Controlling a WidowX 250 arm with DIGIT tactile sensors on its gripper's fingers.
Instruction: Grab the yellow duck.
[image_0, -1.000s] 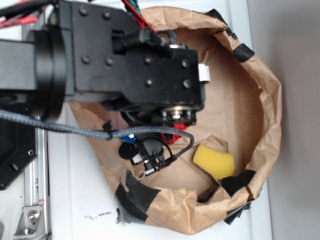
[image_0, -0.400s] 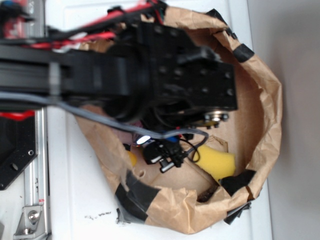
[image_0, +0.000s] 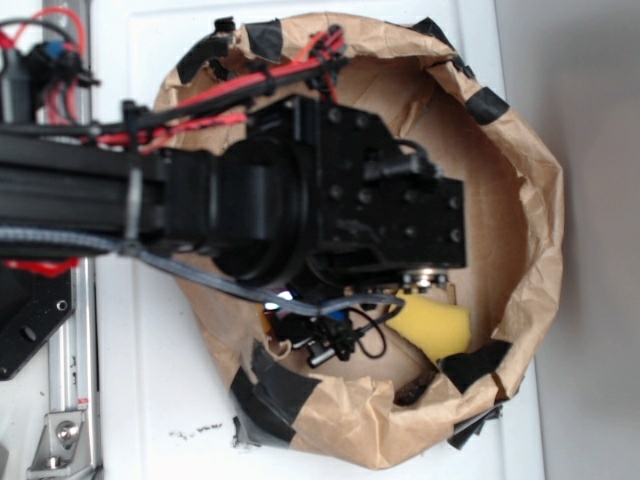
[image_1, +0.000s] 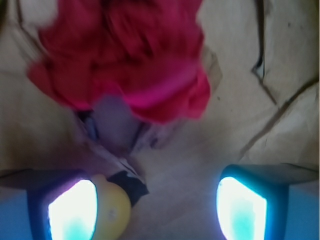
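Note:
In the wrist view the yellow duck (image_1: 112, 210) is a small smooth deep-yellow lump resting against the inner side of my left finger (image_1: 72, 212). My gripper (image_1: 157, 210) is open wide. The right finger (image_1: 242, 207) stands far from the duck, with bare brown paper between. From the exterior view my arm (image_0: 330, 210) covers the fingers, and only a sliver of the duck (image_0: 268, 322) shows under its lower edge.
A crumpled red paper ball (image_1: 125, 65) lies just ahead of the fingers. A pale-yellow foam block (image_0: 430, 325) sits at the lower right inside the brown paper bowl (image_0: 530, 230), whose taped walls ring the arm. Cables (image_0: 340, 335) hang below the wrist.
The arm has swung right and lower in the exterior view, further over the bowl. The sliver of the duck has come into view at the arm's lower edge.

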